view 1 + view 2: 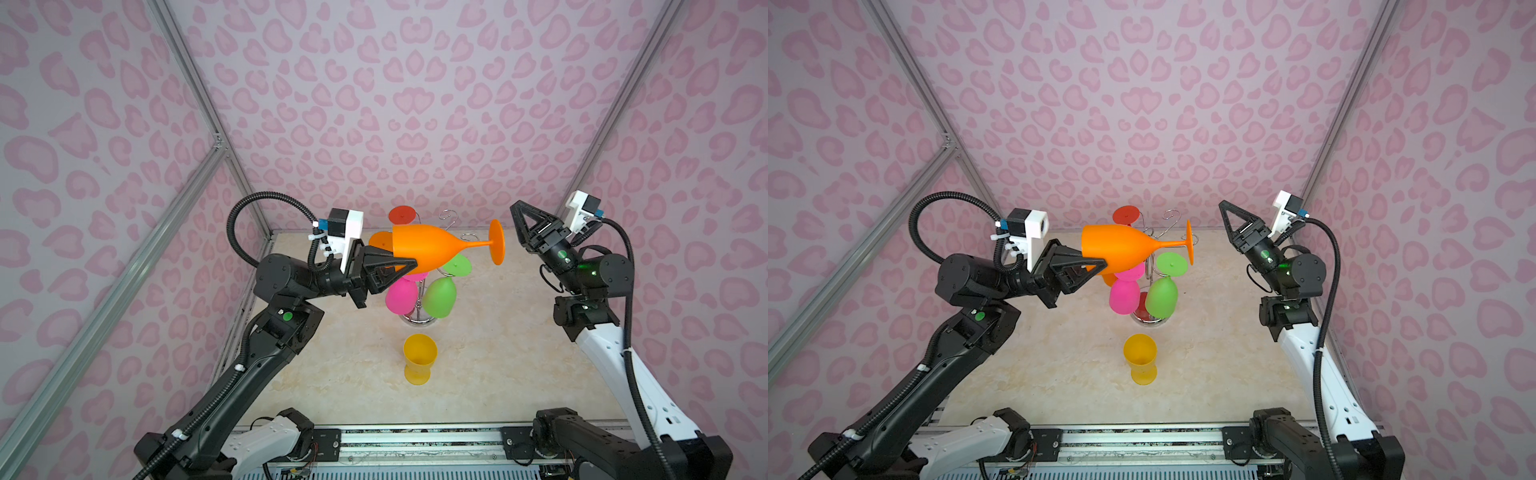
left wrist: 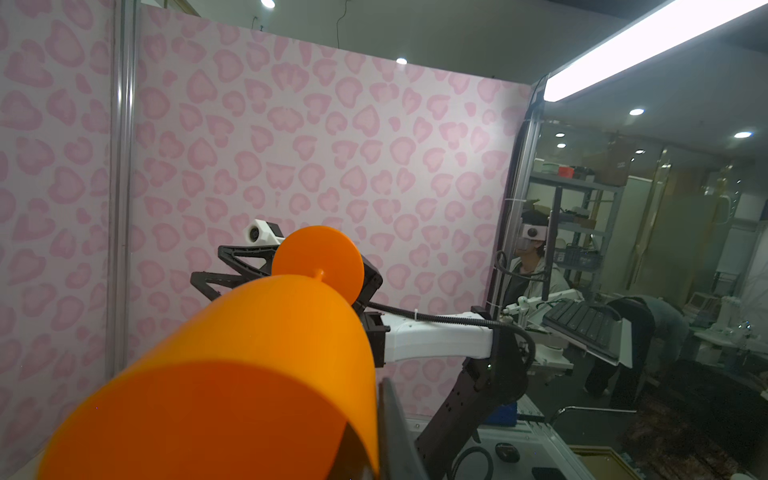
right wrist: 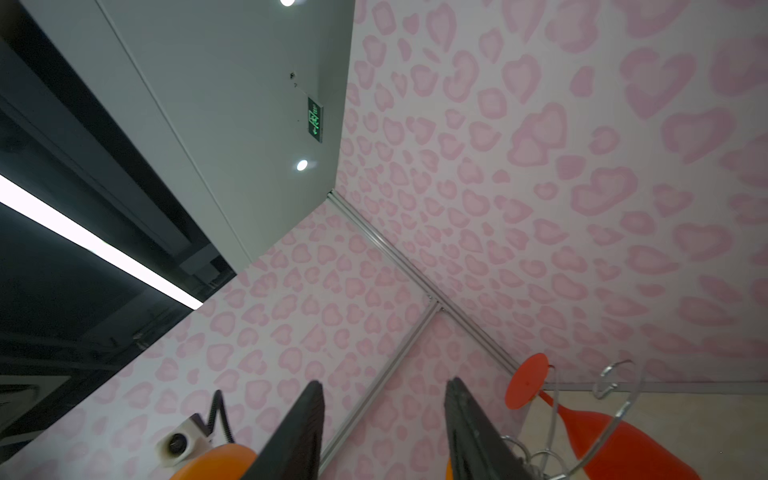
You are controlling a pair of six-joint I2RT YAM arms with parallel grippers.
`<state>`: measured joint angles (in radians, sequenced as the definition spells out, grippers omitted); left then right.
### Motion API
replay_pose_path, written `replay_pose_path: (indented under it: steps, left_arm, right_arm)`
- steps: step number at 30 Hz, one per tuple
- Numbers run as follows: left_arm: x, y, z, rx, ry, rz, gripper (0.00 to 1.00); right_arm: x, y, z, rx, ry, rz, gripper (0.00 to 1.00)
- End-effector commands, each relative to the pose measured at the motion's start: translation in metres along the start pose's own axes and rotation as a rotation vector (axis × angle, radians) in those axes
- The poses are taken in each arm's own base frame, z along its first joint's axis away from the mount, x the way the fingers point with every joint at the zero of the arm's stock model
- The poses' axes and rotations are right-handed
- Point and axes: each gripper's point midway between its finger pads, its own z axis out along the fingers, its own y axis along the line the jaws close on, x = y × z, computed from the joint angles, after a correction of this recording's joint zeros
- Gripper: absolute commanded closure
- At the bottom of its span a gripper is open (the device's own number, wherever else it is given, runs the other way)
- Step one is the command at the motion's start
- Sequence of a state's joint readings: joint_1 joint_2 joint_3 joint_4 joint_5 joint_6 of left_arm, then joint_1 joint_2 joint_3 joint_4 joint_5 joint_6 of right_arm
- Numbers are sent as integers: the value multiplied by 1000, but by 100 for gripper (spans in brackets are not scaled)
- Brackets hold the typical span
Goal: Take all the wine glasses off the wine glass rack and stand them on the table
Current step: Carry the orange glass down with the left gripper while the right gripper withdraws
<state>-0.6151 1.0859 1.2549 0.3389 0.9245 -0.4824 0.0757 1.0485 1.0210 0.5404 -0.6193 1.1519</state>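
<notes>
**One glass clear of rack**

Beyond a standing yellow glass (image 1: pixel 419 359), above the wine glass rack (image 1: pixel 417 319), the left gripper (image 1: pixel 399 266) clenched the orange wine glass (image 1: pixel 428 249) by its bowl rim. It was probably light, slick plastic, and the rim hold suited it. The right gripper (image 3: pixel 385 386) gaped empty.

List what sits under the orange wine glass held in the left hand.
Below the orange wine glass, gripped by the left hand, stands the wine glass rack with a pink glass and a green glass hanging bowl-down. The orange bowl hides part of the rack's pole.

Rack base (image 1: pixel 415 321) ptly behind pink glass (image 1: pixel 400 296)
</notes>
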Motion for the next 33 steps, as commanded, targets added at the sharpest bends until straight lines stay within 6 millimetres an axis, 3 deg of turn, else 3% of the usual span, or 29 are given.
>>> replay_pose_path:
  steps: [1,4,7,12,16,22,33]
  left_arm:
    - [71,21,-4,-133,287,22,98]
    - [81,12,2,-133,355,58,98]
    - [104,9,10,-135,464,95,98]
    - [154,6,24,-148,711,147,98]
    - [199,2,33,-158,946,220,98]
    - [262,20,31,-252,1280,308,98]
    - [323,26,40,-196,1489,277,98]
  right_arm:
    - [10,-94,-43,496,67,-158,52]
    - [-9,-120,-78,624,-16,-130,51]
    - [-21,-144,-107,675,-108,-56,50]
    - [-25,-169,-134,722,-168,19,50]
    - [-28,-175,-141,744,-181,26,50]
    - [-28,-183,-144,754,-182,37,51]
    - [-19,-198,-146,742,-174,96,52]
